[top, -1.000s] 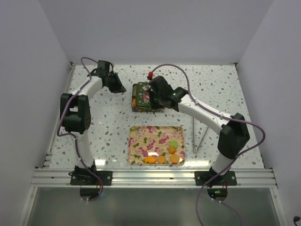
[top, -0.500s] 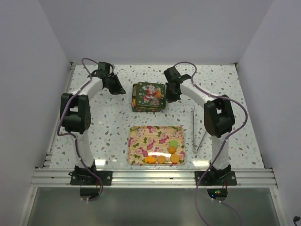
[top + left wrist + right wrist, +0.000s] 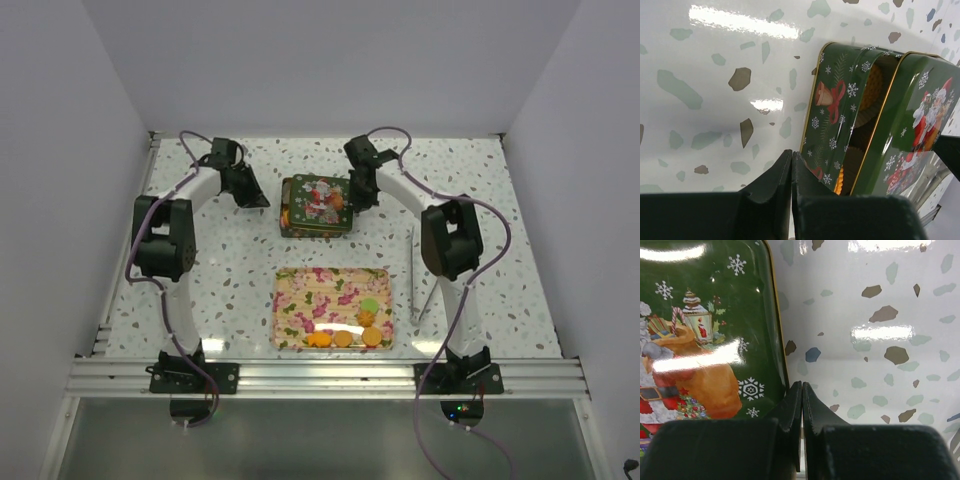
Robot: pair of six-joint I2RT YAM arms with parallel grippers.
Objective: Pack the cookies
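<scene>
**Two closed grippers flank a Christmas tin with its lid askew; five cookies lie on the tray**

Seen from above, a green Christmas tin (image 3: 288, 216) stands at the middle of the speckled table (image 3: 230, 270). Its Santa-printed lid (image 3: 320, 198) is laid on top but shifted toward the right, so a gap is left open along the tin's left side. Through that gap, in the left wrist view, a pleated paper cup and something orange are glimpsed inside.

The left gripper (image 3: 791, 160) is held just beside the tin's left wall, its fingers pressed together on nothing. The right gripper (image 3: 801, 390) is held at the lid's right edge, its fingers likewise together and empty.

Nearer the arm bases, a floral tray (image 3: 300, 290) carries five cookies (image 3: 343, 338) in its near right corner: four orange-brown and one pale green. These are not yet packed.

The step in hand is judged to be the handling of the lid. If the lid is to be seated, it is best pushed leftward by the right fingers while the tin is braced from the left, so the tin is not slid across the table. Though cookies are left on the tray, the lid is now being closed.
</scene>
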